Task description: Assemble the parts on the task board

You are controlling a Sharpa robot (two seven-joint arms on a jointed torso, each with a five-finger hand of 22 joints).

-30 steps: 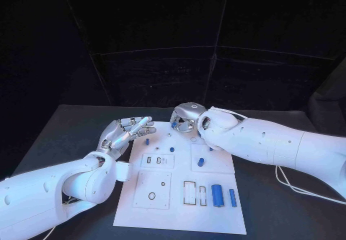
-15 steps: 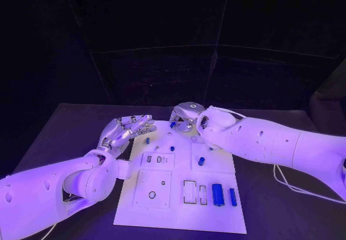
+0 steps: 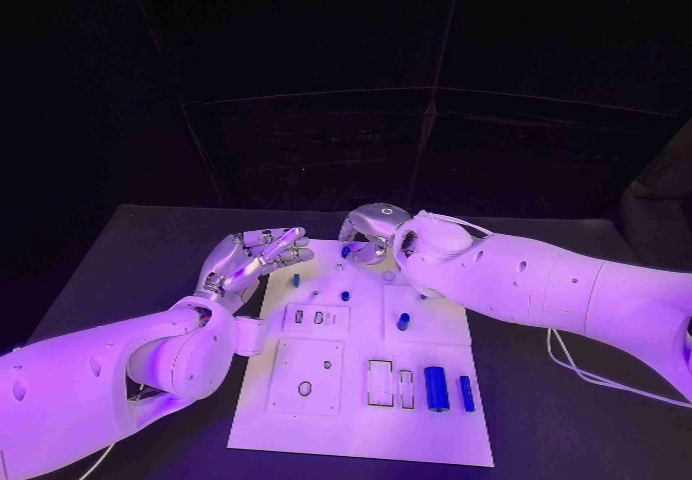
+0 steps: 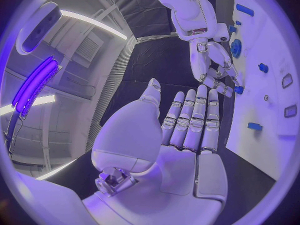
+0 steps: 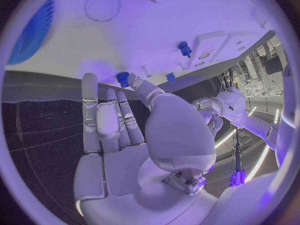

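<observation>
Resting on black table [image 3: 144,260]: white task board [image 3: 361,420].

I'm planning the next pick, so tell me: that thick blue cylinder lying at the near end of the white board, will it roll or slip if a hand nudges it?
The thick blue cylinder lies on its side on the white board, so a sideways nudge would probably roll it. It looks smooth and rigid, so fingers may slip unless they close across its width. It seems small and likely light.

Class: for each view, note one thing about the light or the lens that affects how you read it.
Head view: violet light tints the white task board, the backdrop near black. Left wrist view: fisheye bends the board's edge, bright ceiling strips glare behind the left hand. Right wrist view: fisheye curves the board's edge above the right hand.
</observation>
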